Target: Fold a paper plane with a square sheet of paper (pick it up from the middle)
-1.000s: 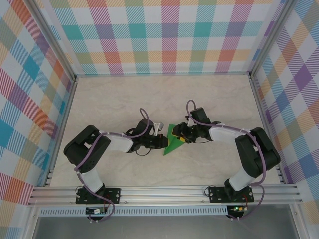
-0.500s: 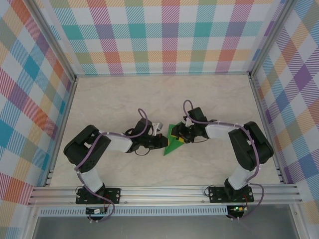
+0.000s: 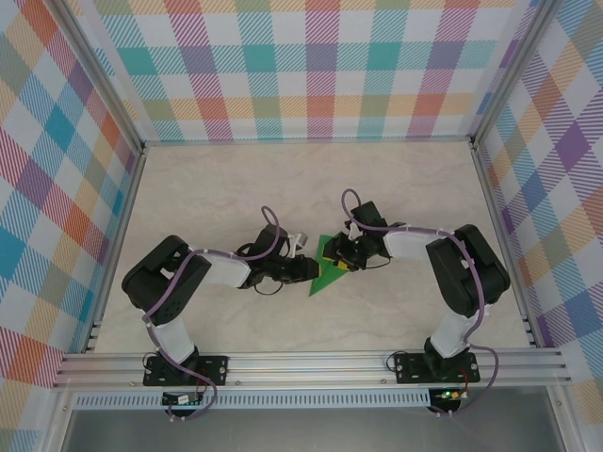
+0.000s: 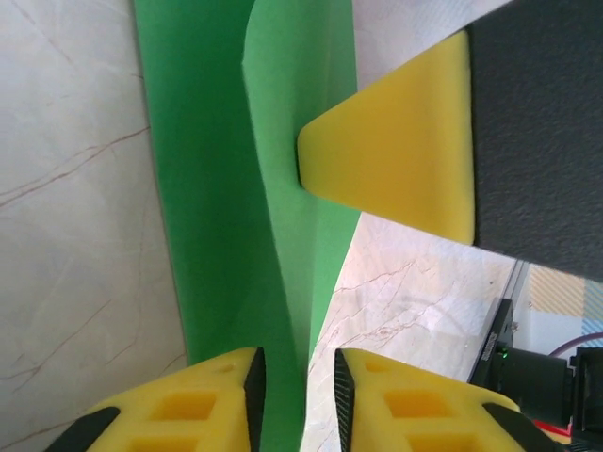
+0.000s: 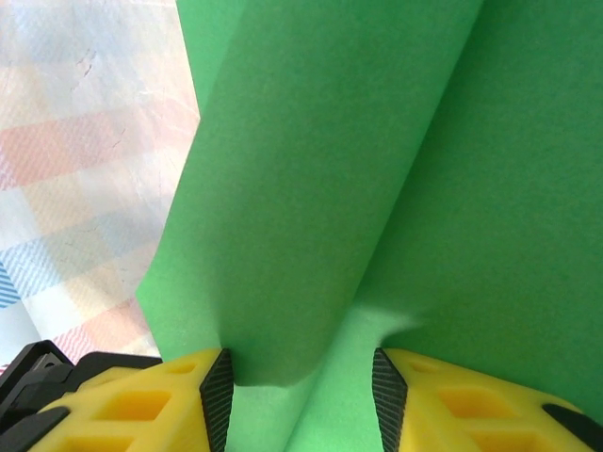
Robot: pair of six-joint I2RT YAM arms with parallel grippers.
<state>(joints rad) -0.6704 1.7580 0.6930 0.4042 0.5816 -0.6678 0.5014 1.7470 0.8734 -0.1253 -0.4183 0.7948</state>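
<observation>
Middle of the table (image 3: 283, 188), seen from my remote station: the paper plane (image 3: 328, 271) lies between the two arms as a green wedge. Its narrow tip points toward the near edge and slightly left. Its broad end faces the far plaid wall (image 3: 320, 66), so its long axis runs far to near with a slight lean.

The left gripper (image 3: 306, 270) meets the plane from the left and the right gripper (image 3: 341, 259) from the right. From overhead both cover parts of the paper's edges, and their fingers are too small there for me to read.

In the left wrist view the plane (image 4: 217, 188) runs top to bottom with one raised fold, cut off by the frame at both ends. The left gripper (image 4: 300, 395) has its claw released: the pads stand narrowly apart, the fold's lower end sits between them, and marble shows beside one pad. One yellow fingertip (image 4: 396, 155) of the right gripper touches the fold's edge from the right.

In the right wrist view the green paper (image 5: 377, 141) overruns the top and right of the frame. The right gripper (image 5: 301, 395) stands part open around a curved fold of it, which reaches only the left-hand pad.
</observation>
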